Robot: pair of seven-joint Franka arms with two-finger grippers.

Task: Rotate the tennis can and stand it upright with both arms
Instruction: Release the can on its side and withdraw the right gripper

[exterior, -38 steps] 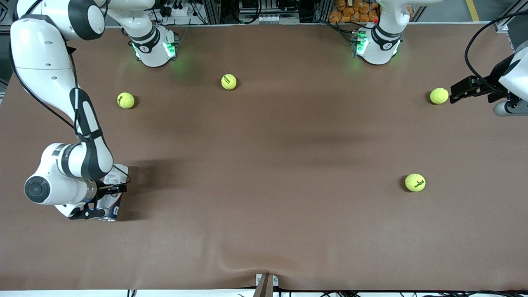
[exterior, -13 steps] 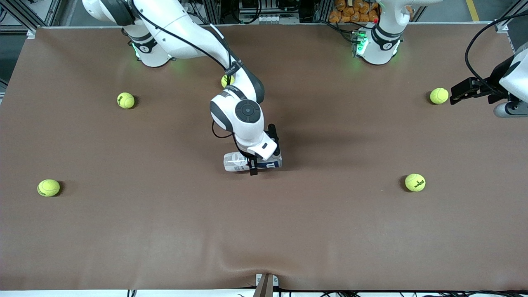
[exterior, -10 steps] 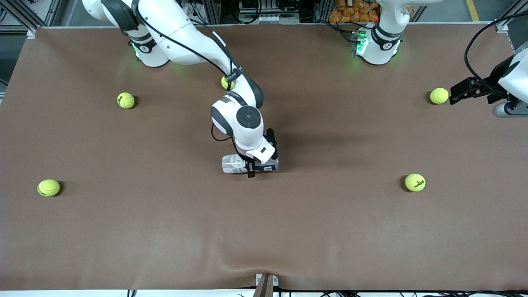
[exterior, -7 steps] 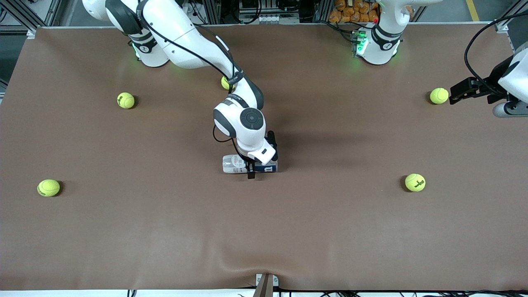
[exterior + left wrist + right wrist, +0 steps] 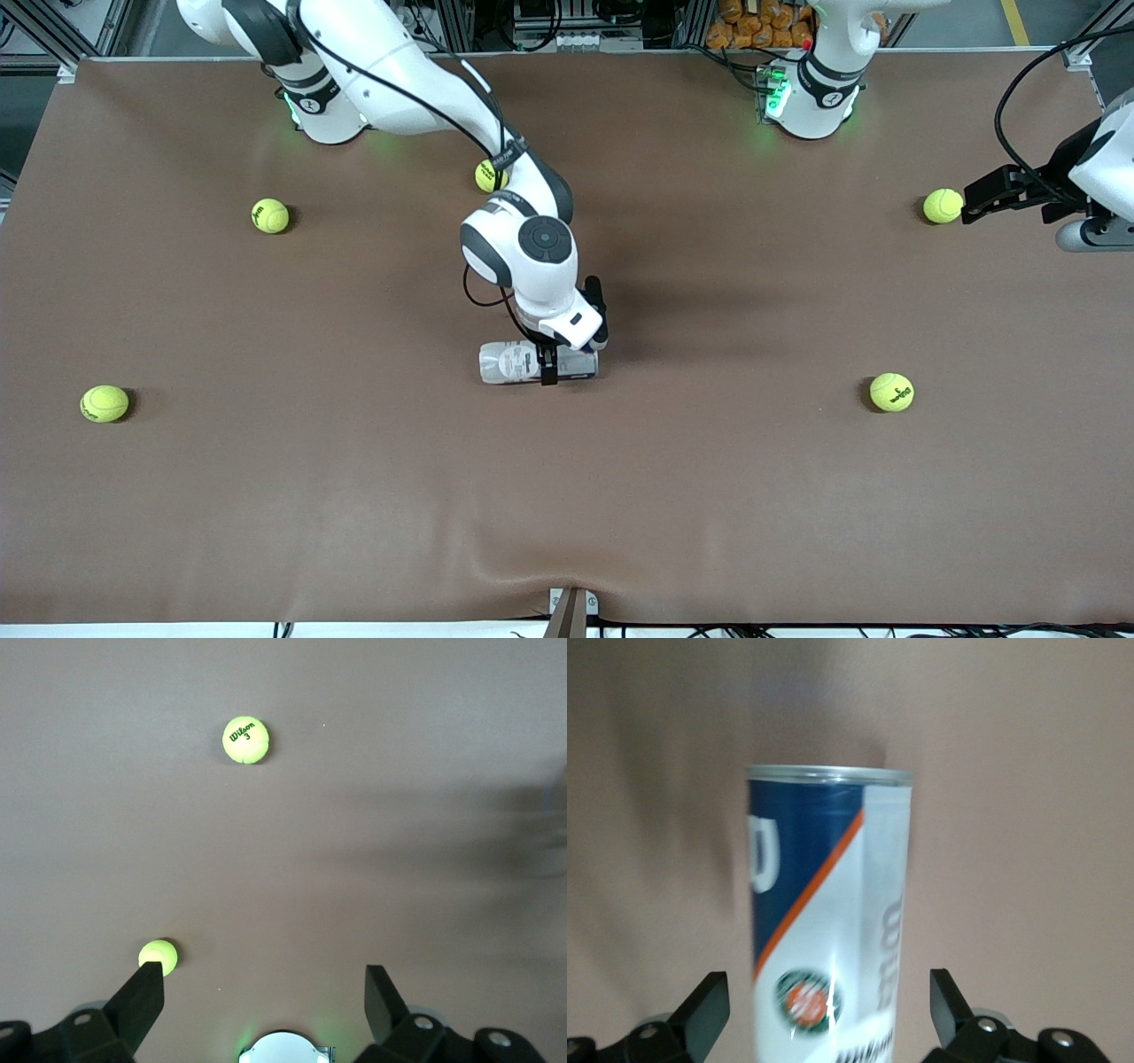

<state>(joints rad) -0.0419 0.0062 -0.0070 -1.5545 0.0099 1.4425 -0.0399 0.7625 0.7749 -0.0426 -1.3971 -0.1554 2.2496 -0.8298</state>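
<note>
Can point(image 5: 537, 363) lying at table point(image 5: 354, 496) centre, right hand point(image 5: 551, 366) open astride it; left hand point(image 5: 974, 198), open, waits at three o'clock by a ball point(image 5: 942, 206).

The tennis can point(image 5: 824, 930) between the fingers of my right tool point(image 5: 824, 1010) looks like smooth, shiny plastic with a silvery metal rim. Under it, the table point(image 5: 354, 496) is dull brown cloth. The balls point(image 5: 245, 740) look fuzzy.

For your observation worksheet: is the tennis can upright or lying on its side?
Lying on its side: the tennis can stretches lengthwise along the table, under the right gripper.
</note>
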